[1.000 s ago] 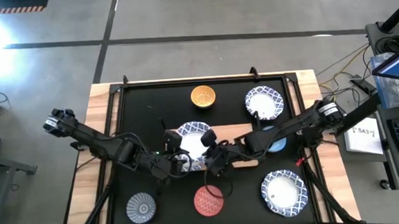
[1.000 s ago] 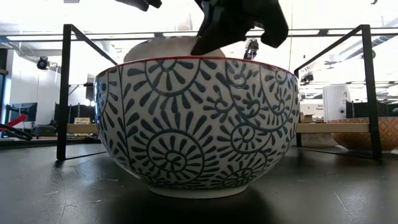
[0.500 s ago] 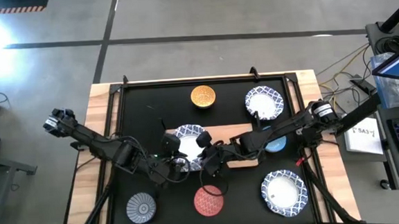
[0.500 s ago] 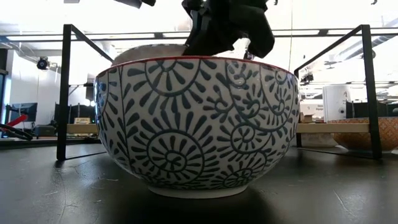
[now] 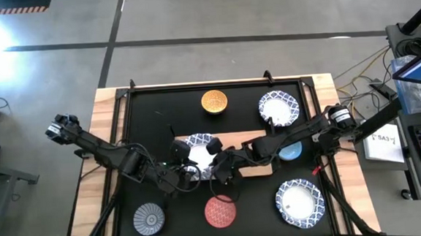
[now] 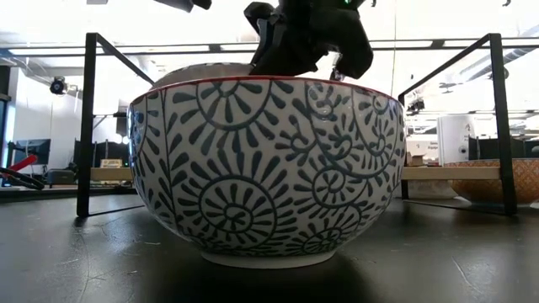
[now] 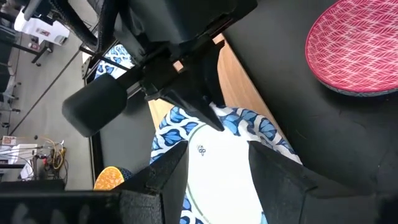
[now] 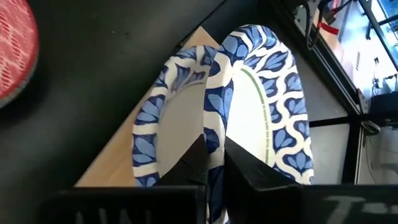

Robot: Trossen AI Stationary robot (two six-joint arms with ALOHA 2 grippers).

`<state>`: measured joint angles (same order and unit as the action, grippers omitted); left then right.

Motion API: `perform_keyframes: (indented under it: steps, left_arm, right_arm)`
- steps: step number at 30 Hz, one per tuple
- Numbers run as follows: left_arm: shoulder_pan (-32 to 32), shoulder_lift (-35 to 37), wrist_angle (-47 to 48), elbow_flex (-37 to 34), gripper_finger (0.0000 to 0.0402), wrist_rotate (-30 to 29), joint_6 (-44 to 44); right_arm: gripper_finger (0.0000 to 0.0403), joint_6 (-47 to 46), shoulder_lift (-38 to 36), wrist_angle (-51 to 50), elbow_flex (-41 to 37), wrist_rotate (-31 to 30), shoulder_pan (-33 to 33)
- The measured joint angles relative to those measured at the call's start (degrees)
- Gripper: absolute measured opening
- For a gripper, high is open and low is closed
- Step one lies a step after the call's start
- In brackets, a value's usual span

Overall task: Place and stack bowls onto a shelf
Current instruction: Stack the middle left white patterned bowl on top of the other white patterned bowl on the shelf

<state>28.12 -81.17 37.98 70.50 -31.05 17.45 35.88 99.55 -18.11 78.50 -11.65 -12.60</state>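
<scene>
The right pincer [image 8: 214,163] was clamped on the rim of a tilted blue-and-white bowl [image 8: 264,99] over a second such bowl [image 8: 163,124] on the shelf [image 5: 250,139]. The left pincer [image 7: 214,163] stood spread, straddling the same bowl rim. A red bowl [image 5: 220,211] sat nearby on the bench [image 5: 159,110].

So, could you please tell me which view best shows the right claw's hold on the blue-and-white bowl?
The right wrist view: the right claw pinches the blue-and-white bowl's rim. The left wrist view shows it side-on, the high view tiny, the low view hides it behind the patterned bowl.
</scene>
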Motion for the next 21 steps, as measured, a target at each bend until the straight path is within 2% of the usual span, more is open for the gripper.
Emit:
perform_keyframes:
  steps: [6,14,21]
  left_arm:
    - [0.00,0.00,0.00,0.00,0.0151,0.00,-0.02]
    - [0.00,0.00,0.00,0.00,0.0151,0.00,-0.48]
    - [0.00,0.00,0.00,-0.02,0.0151,0.04,-0.84]
  right_arm:
    - [0.0036,-0.20,0.00,0.00,0.00,-0.34,0.22]
    - [0.0015,0.73,0.00,0.56,0.00,-0.34,0.18]
    - [0.0073,0.76,0.00,0.63,0.00,-0.34,0.24]
